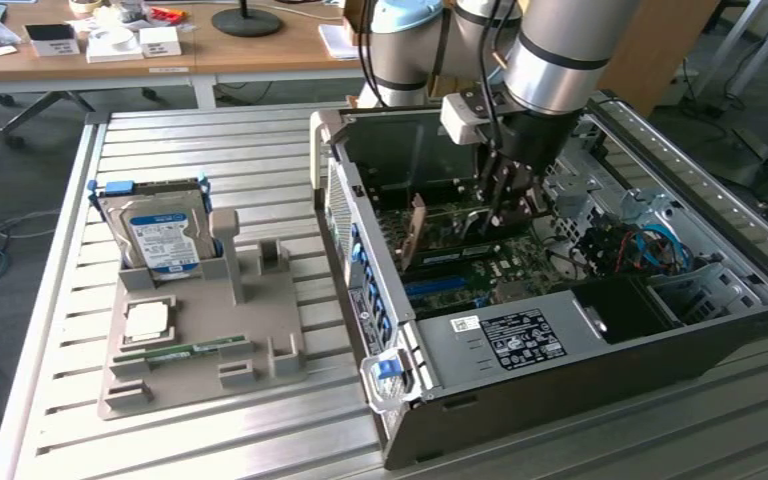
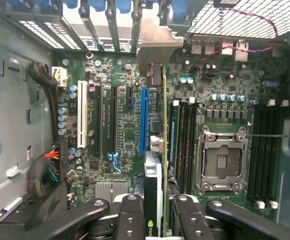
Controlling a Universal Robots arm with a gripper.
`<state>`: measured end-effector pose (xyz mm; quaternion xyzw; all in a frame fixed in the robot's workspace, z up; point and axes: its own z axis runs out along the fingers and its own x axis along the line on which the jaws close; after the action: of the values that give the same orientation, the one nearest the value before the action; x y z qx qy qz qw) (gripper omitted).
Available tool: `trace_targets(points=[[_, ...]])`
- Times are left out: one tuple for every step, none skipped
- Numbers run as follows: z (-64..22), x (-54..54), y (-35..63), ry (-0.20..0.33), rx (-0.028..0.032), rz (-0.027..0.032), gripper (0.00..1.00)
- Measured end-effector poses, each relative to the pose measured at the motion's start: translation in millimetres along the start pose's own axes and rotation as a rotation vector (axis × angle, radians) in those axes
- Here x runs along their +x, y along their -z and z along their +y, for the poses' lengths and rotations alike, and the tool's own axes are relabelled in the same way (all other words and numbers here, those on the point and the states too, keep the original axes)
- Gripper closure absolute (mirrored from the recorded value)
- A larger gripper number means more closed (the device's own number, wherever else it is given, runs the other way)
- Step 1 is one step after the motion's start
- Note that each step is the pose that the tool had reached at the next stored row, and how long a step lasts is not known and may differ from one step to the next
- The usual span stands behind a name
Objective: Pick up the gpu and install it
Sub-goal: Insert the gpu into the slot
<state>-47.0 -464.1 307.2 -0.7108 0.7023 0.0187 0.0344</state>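
Claw (image 2: 158, 212) on gpu (image 2: 153, 182) with Nvidia logo (image 2: 149, 231)

Bare metal and circuit board showing inside the case (image 1: 704, 345)
The gpu (image 2: 163, 115) is showing a thin green board and a dull silver metal bracket; the gripper (image 2: 157, 220) is looking matt black; the table (image 1: 224, 140) is lying ribbed, pale bare metal.

The arm (image 1: 558, 50) is held steeply, its silver-grey last link being directed downward and ended by a black wrist (image 1: 540, 135). The gripper (image 1: 508, 205) is carried below the wrist and is pointed straight down. In the wrist view the two black fingers (image 2: 131, 216) are seen closed from both sides on the edge-on gpu (image 2: 153, 182), which is gripped between them.
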Motion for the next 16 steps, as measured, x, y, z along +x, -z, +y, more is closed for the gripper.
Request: trace_targets(points=[[0.3, 0.0, 0.0, 0.0, 0.0, 0.0, 0.73], [0.6, 0.0, 0.0, 0.0, 0.0, 0.0, 0.73], [0.9, 0.0, 0.0, 0.0, 0.0, 0.0, 0.73], [1.3, 0.0, 0.0, 0.0, 0.0, 0.0, 0.73], [1.7, 0.0, 0.0, 0.0, 0.0001, 0.0, 0.73], [2.1, 0.0, 0.0, 0.0, 0.0, 0.0, 0.73], [2.3, 0.0, 0.0, 0.0, 0.0, 0.0, 0.73], [2.6, 0.0, 0.1, 0.0, 0.0, 0.0001, 0.73], [2.8, 0.0, 0.1, 0.0, 0.0, 0.0001, 0.73], [3.0, 0.0, 0.1, 0.0, 0.0, 0.0001, 0.73], [3.3, 0.0, 0.1, 0.0, 0.0, 0.0001, 0.73], [3.5, 0.0, 0.1, 0.0, 0.0, 0.0, 0.73], [3.8, 0.0, 0.1, 0.0, 0.0, 0.0, 0.73], [4.1, 0.0, 0.1, 0.0, 0.0, 0.0, 0.73], [4.4, 0.0, 0.1, 0.0, 0.0, 0.0, 0.73], [4.4, 0.0, 0.1, 0.0, 0.0, 0.0, 0.73]])
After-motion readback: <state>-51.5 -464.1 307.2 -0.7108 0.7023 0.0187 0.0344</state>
